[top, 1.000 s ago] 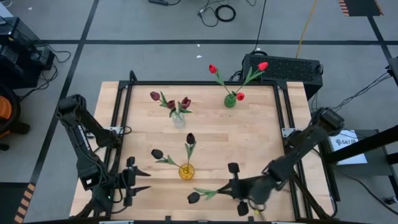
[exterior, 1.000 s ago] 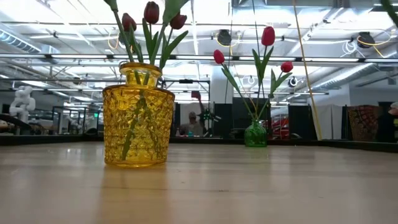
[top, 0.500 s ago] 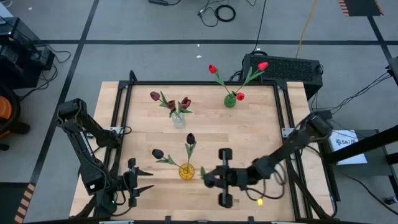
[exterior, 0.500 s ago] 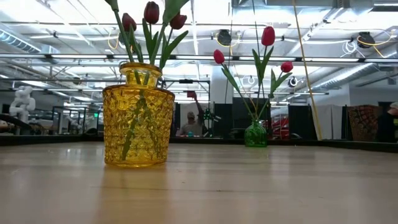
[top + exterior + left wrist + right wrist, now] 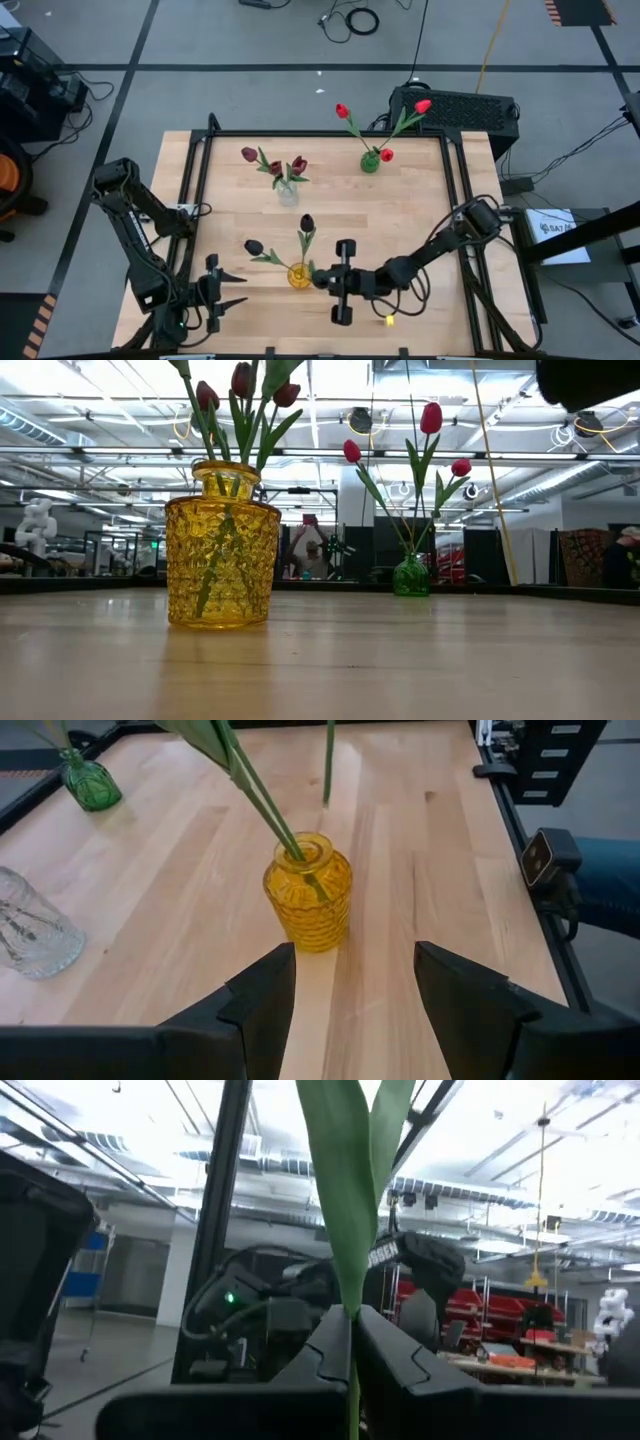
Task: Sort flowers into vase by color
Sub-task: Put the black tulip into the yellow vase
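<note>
Held tulip's head — beyond right wrist view's edge; stem behind fingers

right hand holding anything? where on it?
Yes: the right hand pinches a flower by its green stem, just below the leaves. Left hand is open and empty.

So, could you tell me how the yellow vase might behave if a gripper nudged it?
The yellow vase looks like thick, knobbly glass with a wide base, so it probably slides rather than tips. Its tall tulips lean outward, which may make it slightly top-heavy. Being glass, it could break if knocked over.
</note>
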Action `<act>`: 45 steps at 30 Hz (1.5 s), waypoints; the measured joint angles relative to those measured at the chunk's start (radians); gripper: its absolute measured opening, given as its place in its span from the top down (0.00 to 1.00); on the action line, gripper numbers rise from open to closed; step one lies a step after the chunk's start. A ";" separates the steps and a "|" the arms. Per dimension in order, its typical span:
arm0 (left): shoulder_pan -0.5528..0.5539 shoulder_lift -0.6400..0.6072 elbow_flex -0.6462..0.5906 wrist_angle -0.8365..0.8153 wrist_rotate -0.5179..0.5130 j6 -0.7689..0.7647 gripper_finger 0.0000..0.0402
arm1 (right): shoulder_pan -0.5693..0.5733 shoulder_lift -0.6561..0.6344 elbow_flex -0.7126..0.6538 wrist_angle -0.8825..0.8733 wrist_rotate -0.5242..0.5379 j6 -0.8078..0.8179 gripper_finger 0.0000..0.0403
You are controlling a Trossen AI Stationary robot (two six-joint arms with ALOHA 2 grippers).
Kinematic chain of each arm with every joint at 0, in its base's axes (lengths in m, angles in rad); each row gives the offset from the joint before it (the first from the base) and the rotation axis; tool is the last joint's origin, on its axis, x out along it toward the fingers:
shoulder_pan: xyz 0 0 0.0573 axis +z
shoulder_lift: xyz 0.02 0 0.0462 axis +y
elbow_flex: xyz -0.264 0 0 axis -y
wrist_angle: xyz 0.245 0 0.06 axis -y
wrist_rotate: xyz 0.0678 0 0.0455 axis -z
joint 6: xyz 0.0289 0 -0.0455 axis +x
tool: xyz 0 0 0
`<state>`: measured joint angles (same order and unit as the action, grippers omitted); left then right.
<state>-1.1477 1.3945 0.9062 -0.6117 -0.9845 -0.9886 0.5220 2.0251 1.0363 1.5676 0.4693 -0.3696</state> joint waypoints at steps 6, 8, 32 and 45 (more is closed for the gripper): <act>0.000 0.000 0.000 0.000 -0.016 0.002 0.47 | -0.020 0.020 0.002 -0.002 -0.004 0.043 1.00; 0.000 0.000 0.000 0.000 -0.017 0.003 0.47 | -0.028 0.026 0.002 -0.004 -0.006 0.057 1.00; 0.001 0.000 0.000 -0.002 -0.020 0.005 0.47 | -0.079 0.036 0.002 -0.129 -0.030 0.126 0.97; 0.001 0.000 0.000 -0.002 -0.019 0.002 0.47 | -0.055 0.027 0.002 -0.241 0.125 0.139 0.73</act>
<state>-1.1469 1.3941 0.9062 -0.6136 -1.0037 -0.9869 0.4674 2.0521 1.0382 1.3262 0.5942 -0.2303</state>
